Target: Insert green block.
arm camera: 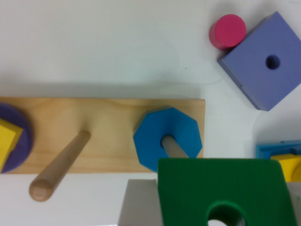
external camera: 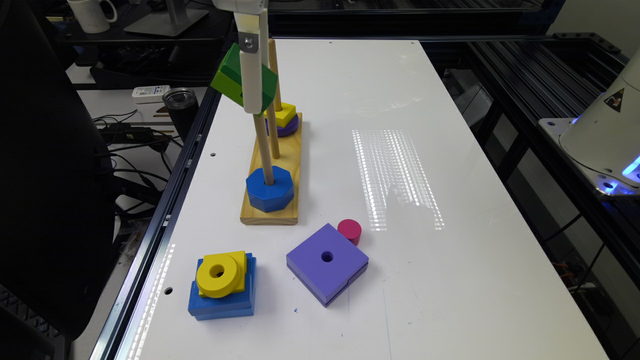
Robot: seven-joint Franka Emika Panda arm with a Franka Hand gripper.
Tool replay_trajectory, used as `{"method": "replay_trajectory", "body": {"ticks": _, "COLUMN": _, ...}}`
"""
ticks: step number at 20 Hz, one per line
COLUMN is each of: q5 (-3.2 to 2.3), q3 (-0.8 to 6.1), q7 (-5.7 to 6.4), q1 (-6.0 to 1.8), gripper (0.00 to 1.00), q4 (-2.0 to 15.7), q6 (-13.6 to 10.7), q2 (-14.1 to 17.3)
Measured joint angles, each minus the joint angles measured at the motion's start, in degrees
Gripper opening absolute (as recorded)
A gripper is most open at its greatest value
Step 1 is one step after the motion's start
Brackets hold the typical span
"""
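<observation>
- We saw the green block (external camera: pixel 231 76) held tilted in the air above the wooden base (external camera: pixel 272 192), near the top of the pegs.
- The fingers (external camera: pixel 252 102) were pinching the green block; in the wrist view one grey finger (arm camera: pixel 138 205) lay against its side, with the block's round hole (arm camera: pixel 226 215) facing the camera.
- A blue octagon (external camera: pixel 269 188) sat low on the nearest peg (external camera: pixel 264 150) of the base, and the wrist view showed the green block (arm camera: pixel 221 190) covering that peg's tip.
- The middle peg (arm camera: pixel 59 167) was bare.
- The far peg (external camera: pixel 273 70) carried a yellow piece (external camera: pixel 283 114) over a purple disc (external camera: pixel 288 128).
- On the white desk (external camera: pixel 450 150) we found a purple square (external camera: pixel 326 262) touching a pink cylinder (external camera: pixel 349 230).
- Towards the exterior view's left of these, a yellow ring (external camera: pixel 218 274) rested on a blue square (external camera: pixel 222 300).
</observation>
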Motion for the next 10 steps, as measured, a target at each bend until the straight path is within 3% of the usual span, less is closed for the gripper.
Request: {"method": "replay_trajectory", "body": {"ticks": 10, "q5": -0.11, "q3": 0.0, "q7": 0.03, "q1": 0.0, "gripper": 0.0, "q4": 0.0, "q6": 0.0, "q2": 0.4}}
